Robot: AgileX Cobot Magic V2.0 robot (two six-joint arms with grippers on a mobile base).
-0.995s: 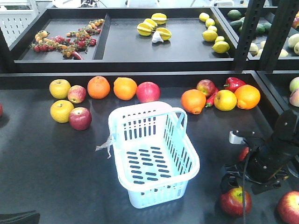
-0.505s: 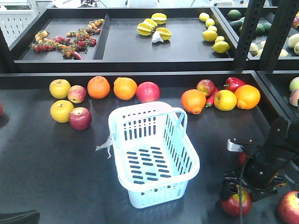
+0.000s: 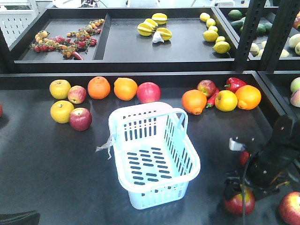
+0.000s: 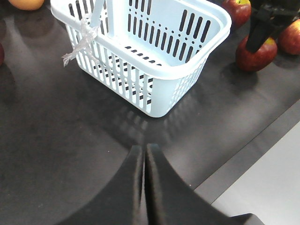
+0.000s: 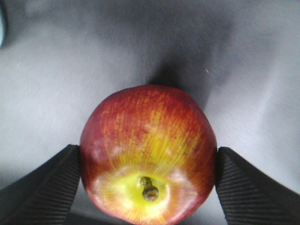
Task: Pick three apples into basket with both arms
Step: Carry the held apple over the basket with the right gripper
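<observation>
At the bottom centre of the left wrist view, the left hand (image 4: 144, 187) is closed, its smooth black fingers pressed flat together above the matte dark surface (image 4: 56, 140). The basket (image 3: 123, 123) is pale-blue moulded plastic with slotted walls and floor. It stands in the middle of the front view, with a scrap of clear plastic (image 3: 105, 146) tied at its left side. In the lower right, apart from the basket, the right hand (image 3: 239, 193) is lowered over an apple (image 3: 240, 202) that rests on the surface. Up close, this apple (image 5: 147, 140) is round and glossy, dark red streaking into yellow around its brown stem. Ribbed black pads (image 5: 42, 187) touch both its flanks, gripping it. A second apple (image 3: 291, 208) lies at the right edge.
</observation>
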